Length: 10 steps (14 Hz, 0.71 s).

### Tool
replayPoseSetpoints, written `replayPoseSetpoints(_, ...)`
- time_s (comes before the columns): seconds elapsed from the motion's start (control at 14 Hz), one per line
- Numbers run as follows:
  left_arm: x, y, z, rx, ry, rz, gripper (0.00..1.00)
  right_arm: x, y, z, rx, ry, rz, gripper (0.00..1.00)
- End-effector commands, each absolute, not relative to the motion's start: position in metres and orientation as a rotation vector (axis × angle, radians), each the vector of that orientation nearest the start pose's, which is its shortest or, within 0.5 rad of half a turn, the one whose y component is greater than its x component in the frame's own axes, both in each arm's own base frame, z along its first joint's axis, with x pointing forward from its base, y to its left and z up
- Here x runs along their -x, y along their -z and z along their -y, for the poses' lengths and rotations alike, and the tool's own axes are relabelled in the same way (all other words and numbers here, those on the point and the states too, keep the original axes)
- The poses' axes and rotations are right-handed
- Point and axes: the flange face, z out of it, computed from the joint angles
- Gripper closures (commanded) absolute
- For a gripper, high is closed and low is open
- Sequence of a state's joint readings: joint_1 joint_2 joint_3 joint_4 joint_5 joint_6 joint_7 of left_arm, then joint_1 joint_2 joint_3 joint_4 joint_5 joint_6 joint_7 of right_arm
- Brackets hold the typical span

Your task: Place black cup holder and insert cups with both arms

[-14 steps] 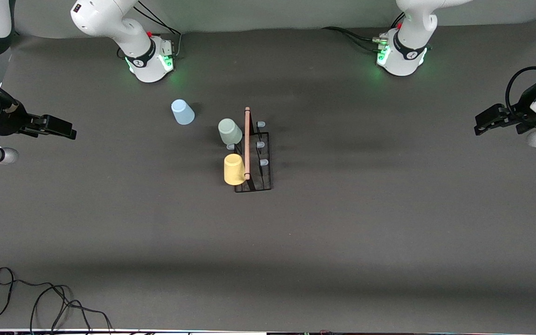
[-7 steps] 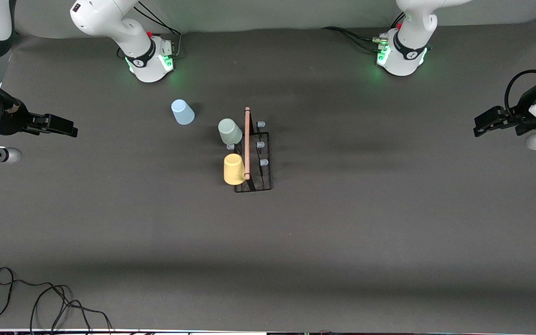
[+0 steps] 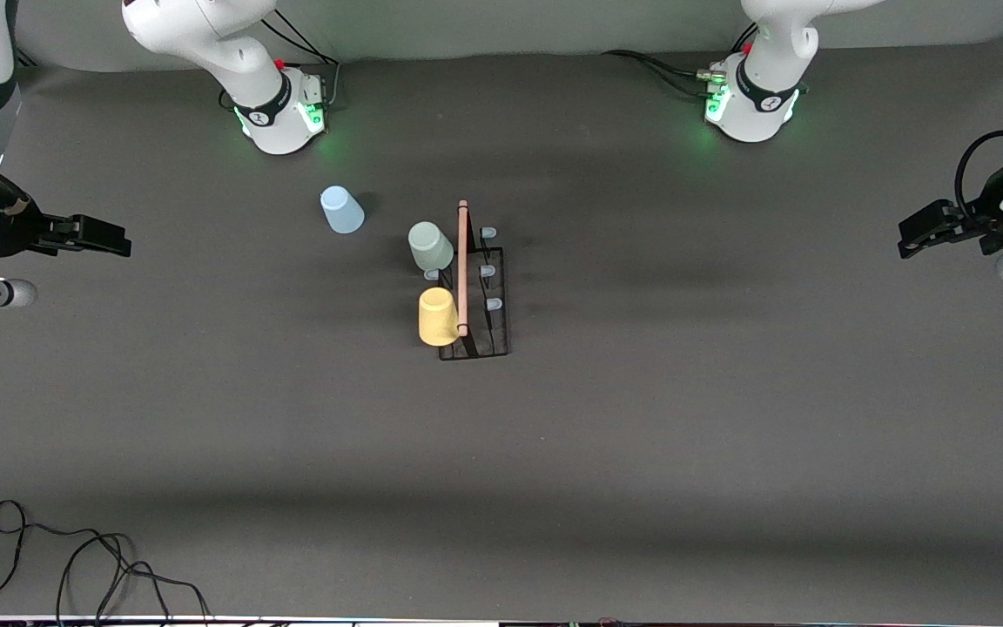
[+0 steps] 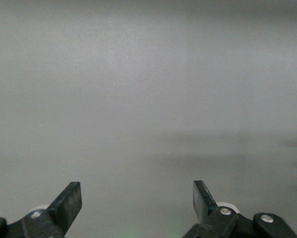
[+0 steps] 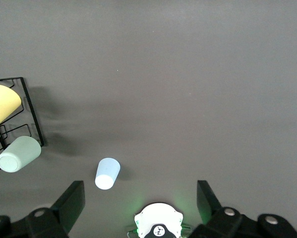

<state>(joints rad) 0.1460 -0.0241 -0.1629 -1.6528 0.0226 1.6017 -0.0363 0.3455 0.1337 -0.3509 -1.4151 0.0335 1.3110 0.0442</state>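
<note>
Cup holder (image 3: 474, 300) stands mid-table w/ green cup (image 3: 430, 246) & yellow cup (image 3: 438, 317) pegged, blue cup (image 3: 341, 210) loose at its 10 o'clock, so my right gripper (image 3: 105, 236) & left gripper (image 3: 918, 228) hang wide, empty, at table ends.

The front view looks down from high up over the dark table (image 3: 641, 435), facing the two robot bases along its top edge, and it takes in the whole table. The right wrist view sits just above the right claw (image 5: 141, 203) and looks down from high up. It shares the black cup holder (image 3: 475, 300), the yellow cup (image 3: 437, 316), the green cup (image 3: 429, 246) and the blue cup (image 3: 341, 210) with the front view. The left wrist view sits above the left claw (image 4: 137, 201) and shows only plain grey.
</note>
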Motion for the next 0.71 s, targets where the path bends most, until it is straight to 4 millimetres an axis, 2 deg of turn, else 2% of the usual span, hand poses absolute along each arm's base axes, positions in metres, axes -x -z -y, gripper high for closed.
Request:
replayPoseSetpoints(0.0,-0.558,-0.614,0.011,3.111,-0.022,0.04,0.0,-0.55,-0.611,-0.007,3.142,-0.357,-0.043,0.0)
replayPoseSetpoints(0.21,-0.563,-0.616,0.002,3.106,-0.034,0.036,0.0,-0.542,-0.611,-0.004,3.169,-0.308,-0.026,0.0)
replayPoseSetpoints(0.43,-0.564,-0.615,0.006,3.107,-0.039,0.026,0.0,-0.527,-0.604,-0.003,3.167,-0.202,-0.016,0.0)
replayPoseSetpoints(0.64,-0.564,-0.616,0.004,3.108,-0.035,0.029,0.0,-0.528,-0.601,-0.006,3.169,-0.162,-0.007,0.0)
